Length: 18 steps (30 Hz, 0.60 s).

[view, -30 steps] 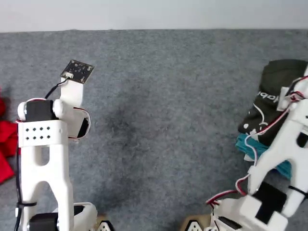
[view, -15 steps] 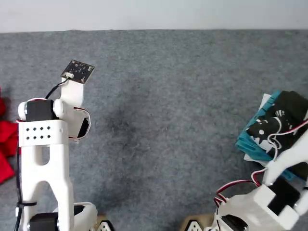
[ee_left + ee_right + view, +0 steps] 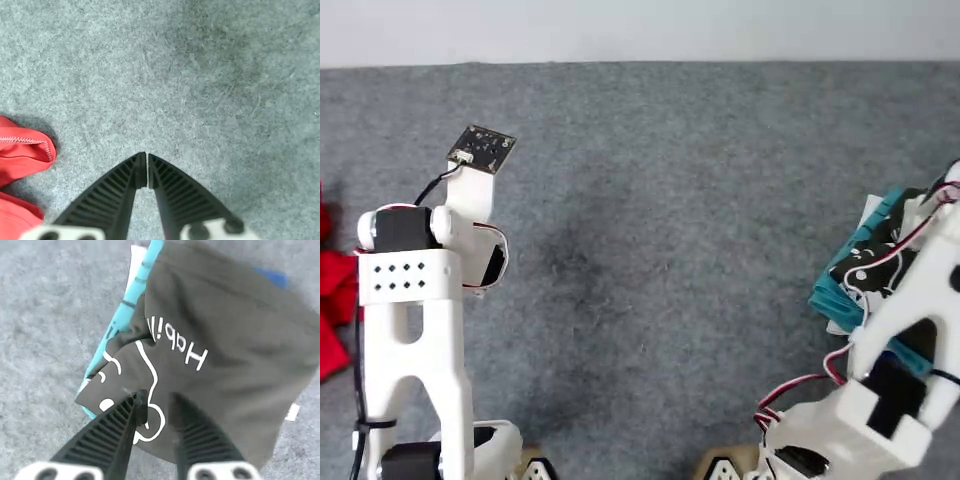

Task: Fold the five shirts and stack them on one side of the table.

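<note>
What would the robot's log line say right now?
left gripper: shut, over grey table by red shirt | right gripper: open, over dark shirt atop teal shirt

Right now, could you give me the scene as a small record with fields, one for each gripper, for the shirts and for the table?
left gripper: shut, holding nothing, above bare table near the red shirt
right gripper: open, fingers over the printed corner of the dark shirt
dark shirt: top of the stack, on the right arm's side
teal shirt: under the dark shirt, its edge sticking out
red shirt: bunched, at the table edge on the left arm's side, apart from the stack
table: grey cover
</note>
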Each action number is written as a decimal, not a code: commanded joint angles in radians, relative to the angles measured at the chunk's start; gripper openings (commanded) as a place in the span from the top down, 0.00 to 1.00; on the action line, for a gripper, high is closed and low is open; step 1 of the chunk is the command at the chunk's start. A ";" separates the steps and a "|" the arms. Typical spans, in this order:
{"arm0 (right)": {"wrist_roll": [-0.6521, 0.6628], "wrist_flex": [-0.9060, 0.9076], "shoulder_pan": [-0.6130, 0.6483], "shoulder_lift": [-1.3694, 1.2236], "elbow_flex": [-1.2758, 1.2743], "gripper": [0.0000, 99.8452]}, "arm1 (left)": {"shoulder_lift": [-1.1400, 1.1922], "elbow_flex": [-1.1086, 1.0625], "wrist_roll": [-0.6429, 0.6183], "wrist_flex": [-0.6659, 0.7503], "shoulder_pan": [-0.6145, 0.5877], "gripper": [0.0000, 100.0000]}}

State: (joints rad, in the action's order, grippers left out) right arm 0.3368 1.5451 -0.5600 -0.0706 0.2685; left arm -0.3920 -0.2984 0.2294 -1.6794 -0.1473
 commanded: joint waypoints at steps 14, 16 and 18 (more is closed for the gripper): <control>-0.012 -0.131 0.166 -0.292 -0.058 0.99 | -0.008 0.019 0.006 -0.008 0.005 0.99; -0.012 -0.107 0.185 -0.265 -0.057 0.99 | -0.003 0.018 0.006 -0.003 0.005 0.99; -0.012 -0.073 0.191 -0.200 -0.057 0.99 | -0.003 0.018 0.006 -0.002 0.006 0.99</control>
State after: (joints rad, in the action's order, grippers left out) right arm 0.3353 1.4408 -0.3959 -0.3667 0.2010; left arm -0.3920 -0.2984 0.2294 -1.6794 -0.1473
